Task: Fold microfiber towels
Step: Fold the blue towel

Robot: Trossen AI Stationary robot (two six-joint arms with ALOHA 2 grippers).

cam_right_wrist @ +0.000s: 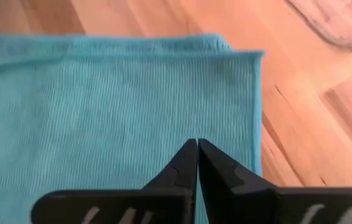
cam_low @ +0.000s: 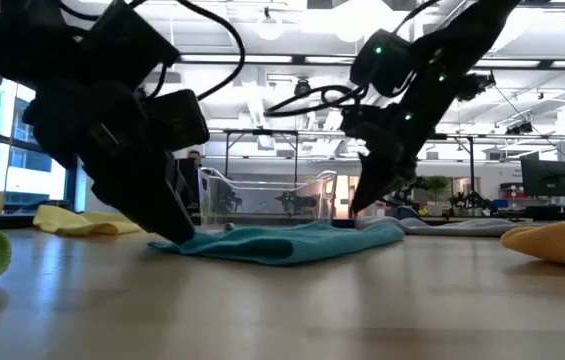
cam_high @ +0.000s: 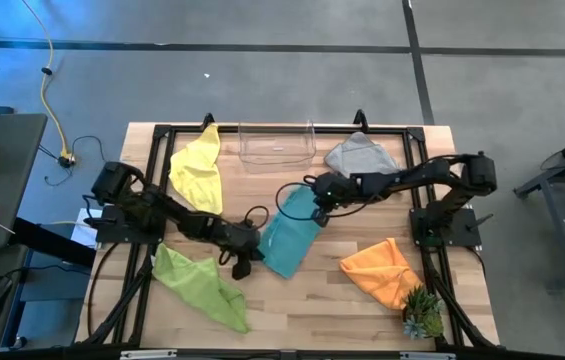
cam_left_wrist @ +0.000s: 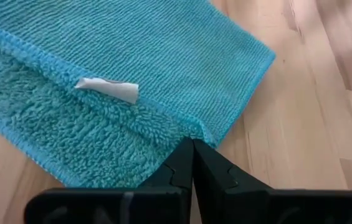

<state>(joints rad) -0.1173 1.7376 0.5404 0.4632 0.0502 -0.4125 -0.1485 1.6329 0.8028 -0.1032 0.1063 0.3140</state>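
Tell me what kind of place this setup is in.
Probably a robotics lab or open workshop hall: the wooden table stands on a bare concrete floor, a yellow cable trails across it, and the low view shows ceiling strip lights and a monitor beyond.

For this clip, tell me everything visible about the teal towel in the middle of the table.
The teal blue microfiber towel lies folded into a long, flat strip on the wooden table, its layers stacked, plush looped pile on one face and fine ribbing on the other. A small white tag sticks out at a seam. The left end effector, shut, meets one edge; the right end effector, shut, moves just above the other end. No other cloth touches it.
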